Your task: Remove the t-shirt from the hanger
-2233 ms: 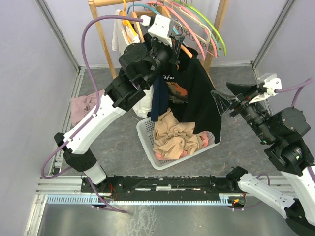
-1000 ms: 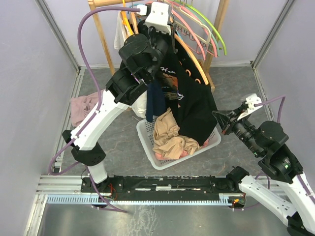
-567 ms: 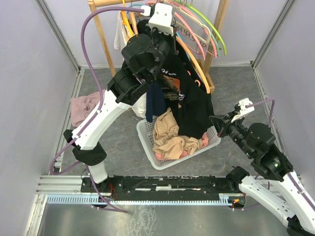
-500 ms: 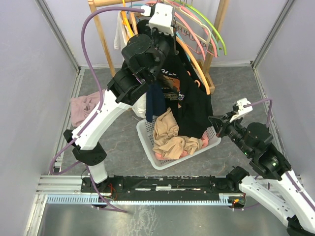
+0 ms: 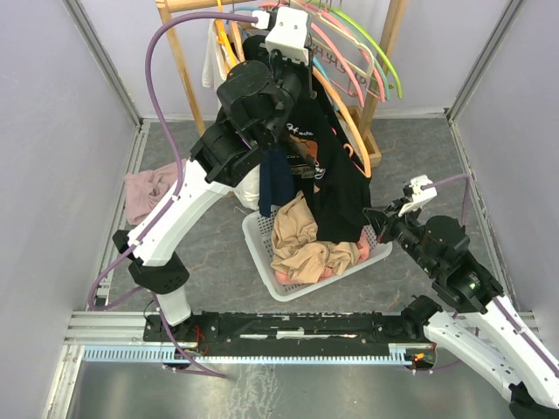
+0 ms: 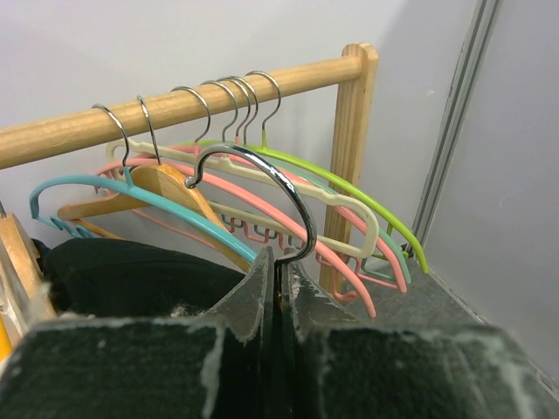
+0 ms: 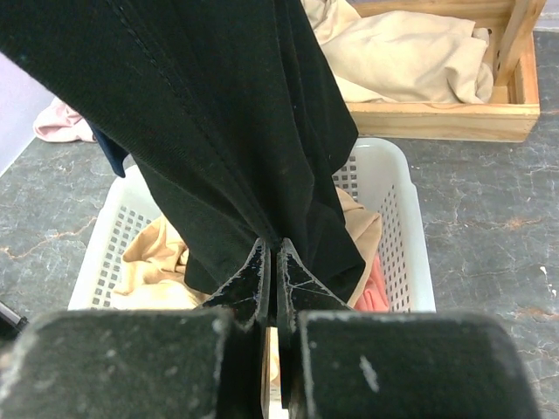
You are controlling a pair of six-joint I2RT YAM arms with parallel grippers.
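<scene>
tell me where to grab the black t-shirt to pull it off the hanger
Near its bottom edge, from the right: the black t-shirt hangs free there over the white basket, gathered into a thin fold. The right end effector is shut on that fold.

The hook (image 6: 240,152) between the left jaws is bright polished metal; behind it the rail (image 6: 175,105) is bare matt wood and the hangers (image 6: 349,195) smooth coloured plastic. The t-shirt (image 7: 218,113) in the right jaws is matt black stitched cloth; beneath, a perforated white plastic basket (image 7: 397,201) on a grey marbled floor (image 7: 489,205)
</scene>
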